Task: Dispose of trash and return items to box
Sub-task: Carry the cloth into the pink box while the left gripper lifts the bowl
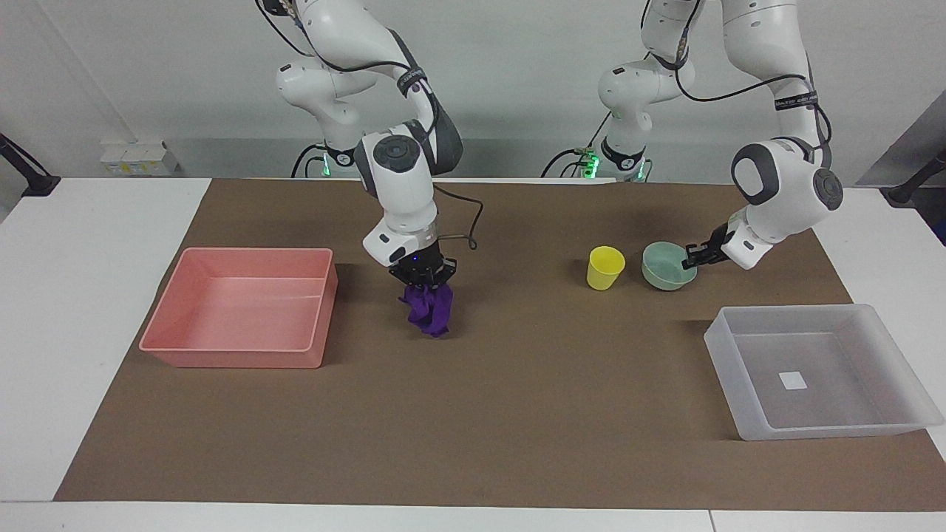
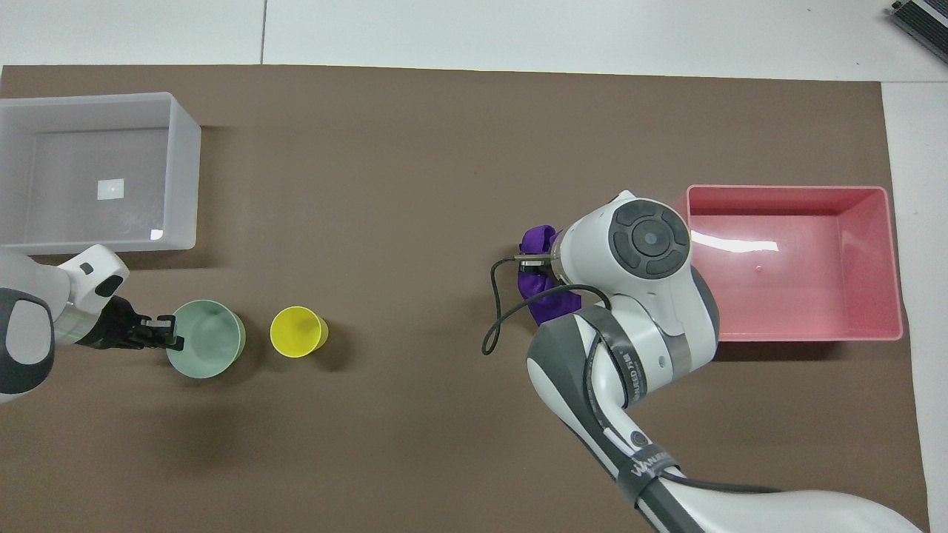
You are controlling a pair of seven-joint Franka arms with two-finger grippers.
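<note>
My right gripper (image 1: 423,279) is shut on the purple fabric wad (image 1: 429,310), which hangs stretched below it just over the brown mat, beside the pink tray. In the overhead view the wrist covers the gripper and only parts of the wad (image 2: 536,240) show. My left gripper (image 1: 693,258) is shut on the rim of the mint-green bowl (image 1: 665,267), at the side toward the left arm's end; it also shows in the overhead view (image 2: 164,332) at the bowl (image 2: 207,342). The yellow cup (image 1: 605,267) stands upright beside the bowl (image 2: 298,332). The translucent box (image 1: 813,426) is empty (image 2: 187,178).
The pink tray (image 1: 236,356) sits empty toward the right arm's end of the table (image 2: 792,331). A brown mat (image 1: 517,414) covers most of the table. A cable (image 2: 495,333) loops from the right wrist.
</note>
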